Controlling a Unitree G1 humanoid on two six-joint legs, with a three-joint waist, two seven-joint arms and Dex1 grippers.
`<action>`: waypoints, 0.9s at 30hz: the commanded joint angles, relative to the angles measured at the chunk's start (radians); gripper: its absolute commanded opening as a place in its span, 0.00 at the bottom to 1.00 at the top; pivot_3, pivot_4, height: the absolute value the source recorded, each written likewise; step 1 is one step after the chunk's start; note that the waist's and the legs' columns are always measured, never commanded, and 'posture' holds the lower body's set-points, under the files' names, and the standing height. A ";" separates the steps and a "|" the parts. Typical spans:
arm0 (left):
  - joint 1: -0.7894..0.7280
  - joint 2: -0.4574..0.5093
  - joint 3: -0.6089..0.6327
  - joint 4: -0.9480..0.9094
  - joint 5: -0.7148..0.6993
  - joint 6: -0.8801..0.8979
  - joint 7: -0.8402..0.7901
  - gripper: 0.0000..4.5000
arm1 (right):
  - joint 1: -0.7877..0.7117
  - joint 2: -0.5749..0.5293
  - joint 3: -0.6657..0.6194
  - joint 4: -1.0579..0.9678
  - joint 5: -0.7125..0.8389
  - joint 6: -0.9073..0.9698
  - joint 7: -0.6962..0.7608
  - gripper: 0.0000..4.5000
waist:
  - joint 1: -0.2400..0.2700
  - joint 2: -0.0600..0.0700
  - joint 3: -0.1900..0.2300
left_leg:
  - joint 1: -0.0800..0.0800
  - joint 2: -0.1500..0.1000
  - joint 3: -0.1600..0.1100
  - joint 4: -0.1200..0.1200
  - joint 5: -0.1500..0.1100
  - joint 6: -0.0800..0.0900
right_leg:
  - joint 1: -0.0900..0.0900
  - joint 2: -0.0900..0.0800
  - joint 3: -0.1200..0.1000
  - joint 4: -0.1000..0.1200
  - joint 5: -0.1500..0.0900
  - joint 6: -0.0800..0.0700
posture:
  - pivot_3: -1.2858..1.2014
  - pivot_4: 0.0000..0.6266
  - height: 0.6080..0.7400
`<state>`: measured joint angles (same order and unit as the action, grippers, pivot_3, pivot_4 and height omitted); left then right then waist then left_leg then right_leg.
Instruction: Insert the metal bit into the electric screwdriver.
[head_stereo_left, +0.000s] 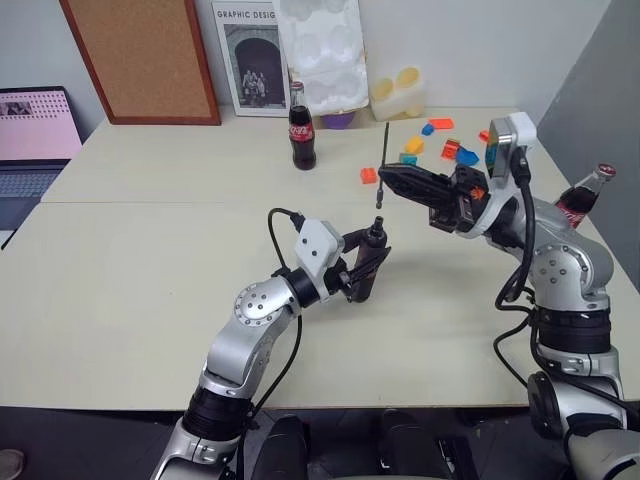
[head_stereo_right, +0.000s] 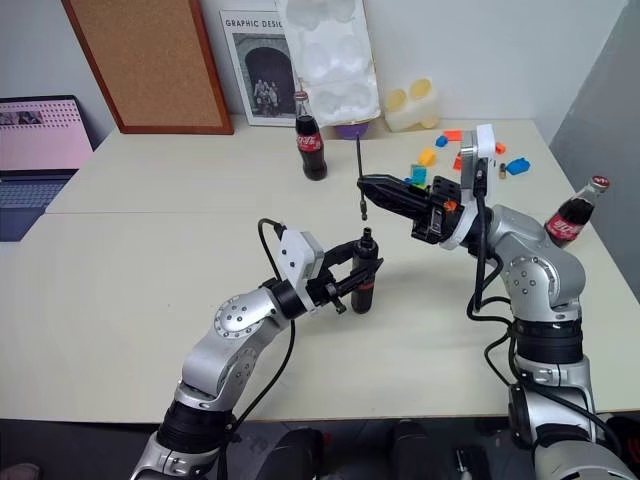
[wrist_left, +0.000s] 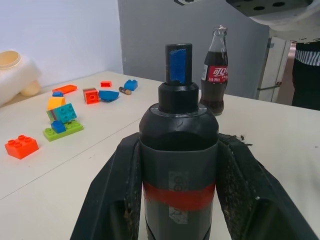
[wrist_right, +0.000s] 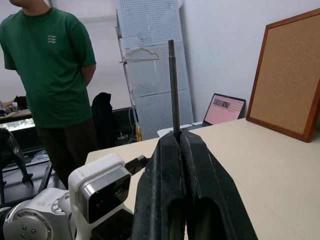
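My left gripper (head_stereo_left: 362, 268) is shut on the electric screwdriver (head_stereo_left: 368, 256), a black cylinder with a red band, held upright above the table. Its bluish tip (wrist_left: 178, 62) points up between the black fingers (wrist_left: 112, 192). My right gripper (head_stereo_left: 386, 178) is shut on the metal bit (head_stereo_left: 384, 150), a thin dark rod held nearly upright and pinched around its middle. The bit (wrist_right: 173, 85) hangs just above the screwdriver's tip, with a small gap between its lower end and the tip.
A cola bottle (head_stereo_left: 302, 128) stands at the back centre and another (head_stereo_left: 583, 197) at the right edge. Loose coloured bricks (head_stereo_left: 440, 150) lie at the back right. A laptop (head_stereo_left: 30, 140) sits far left. A person in a green shirt (wrist_right: 50, 75) stands beyond the table.
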<state>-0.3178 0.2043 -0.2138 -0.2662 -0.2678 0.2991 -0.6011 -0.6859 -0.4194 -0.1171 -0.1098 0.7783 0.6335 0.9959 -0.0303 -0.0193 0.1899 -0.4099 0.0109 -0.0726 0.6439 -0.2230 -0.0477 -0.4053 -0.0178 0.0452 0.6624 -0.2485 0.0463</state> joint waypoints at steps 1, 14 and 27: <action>-0.002 0.000 0.003 -0.020 -0.001 -0.023 -0.001 0.37 | 0.003 0.000 -0.007 -0.025 0.022 -0.009 0.004 0.00 | 0.000 0.000 0.000 | 0.000 0.000 0.000 0.000 0.000 0.000 | 0.000 0.000 0.000 0.000 0.000 0.000 | 0.52 0.24 1.00; 0.003 0.003 0.008 -0.017 0.000 -0.024 0.003 0.37 | 0.043 0.017 -0.005 -0.057 0.030 -0.009 -0.017 0.00 | 0.000 0.000 0.000 | 0.000 0.000 0.000 0.000 0.000 0.000 | 0.000 0.000 0.000 0.000 0.000 0.000 | 0.52 0.24 1.00; 0.003 0.003 0.008 -0.017 -0.001 -0.028 0.001 0.37 | 0.072 0.028 0.002 -0.070 0.015 -0.019 -0.028 0.00 | -0.001 0.000 0.000 | 0.000 0.000 0.000 0.000 0.000 0.000 | 0.000 0.000 0.000 0.000 0.000 0.000 | 0.52 0.24 1.00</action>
<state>-0.3144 0.2077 -0.2103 -0.2648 -0.2679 0.2946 -0.6002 -0.6117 -0.3937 -0.1139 -0.1491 0.7797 0.6314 0.9747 -0.0309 -0.0193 0.1899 -0.4097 0.0109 -0.0727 0.6439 -0.2230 -0.0477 -0.4053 -0.0177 0.0452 0.6625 -0.2486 0.0465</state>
